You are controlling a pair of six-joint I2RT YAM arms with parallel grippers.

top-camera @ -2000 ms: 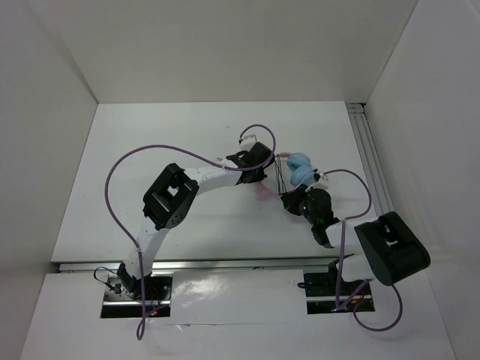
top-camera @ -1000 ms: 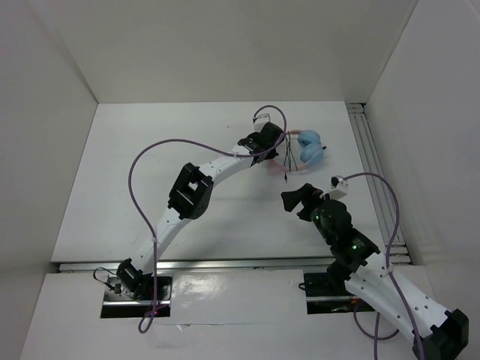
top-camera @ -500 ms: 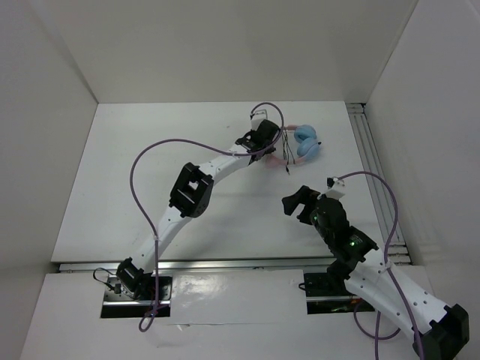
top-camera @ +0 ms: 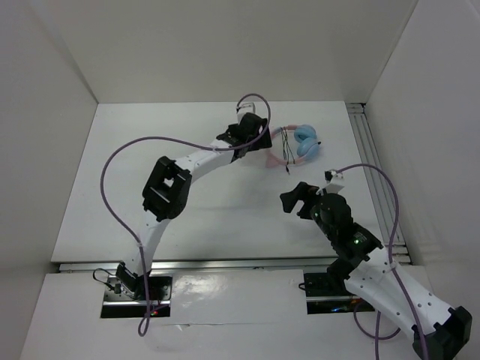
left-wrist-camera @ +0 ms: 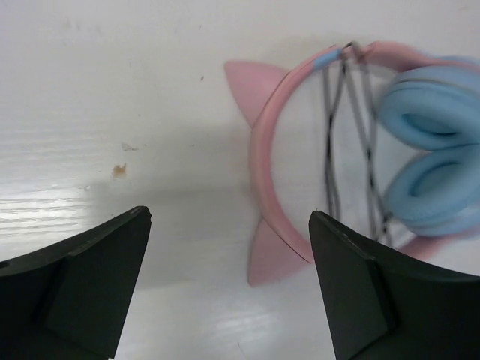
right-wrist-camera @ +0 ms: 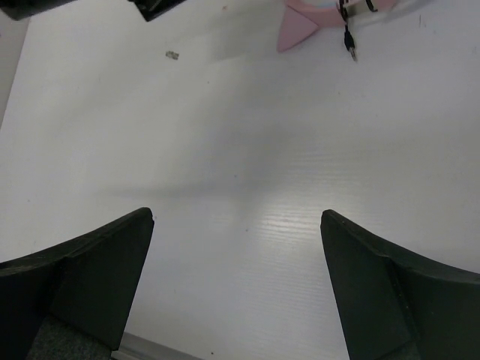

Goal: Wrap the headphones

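Note:
The headphones (top-camera: 304, 145) lie flat on the white table at the back right, pink cat-ear headband (left-wrist-camera: 262, 150) to the left, light blue ear cups (left-wrist-camera: 431, 150) folded together. The thin black cable (left-wrist-camera: 346, 142) is wound across the band beside the cups, its plug end (right-wrist-camera: 347, 46) lying loose on the table. My left gripper (left-wrist-camera: 229, 217) is open just left of the headband, holding nothing. My right gripper (right-wrist-camera: 236, 217) is open over bare table, well short of the headphones; in the top view it (top-camera: 294, 197) sits in front of them.
Thick purple robot cables (top-camera: 120, 169) arc over the left side of the table. A metal rail (top-camera: 373, 161) runs along the table's right edge. White walls enclose the table on three sides. Small specks (left-wrist-camera: 118, 169) mark the surface near the left gripper.
My left gripper has opened, let go of the headphones and pulled back to the left. The headphones now rest on the table. The right arm has risen and moved back.

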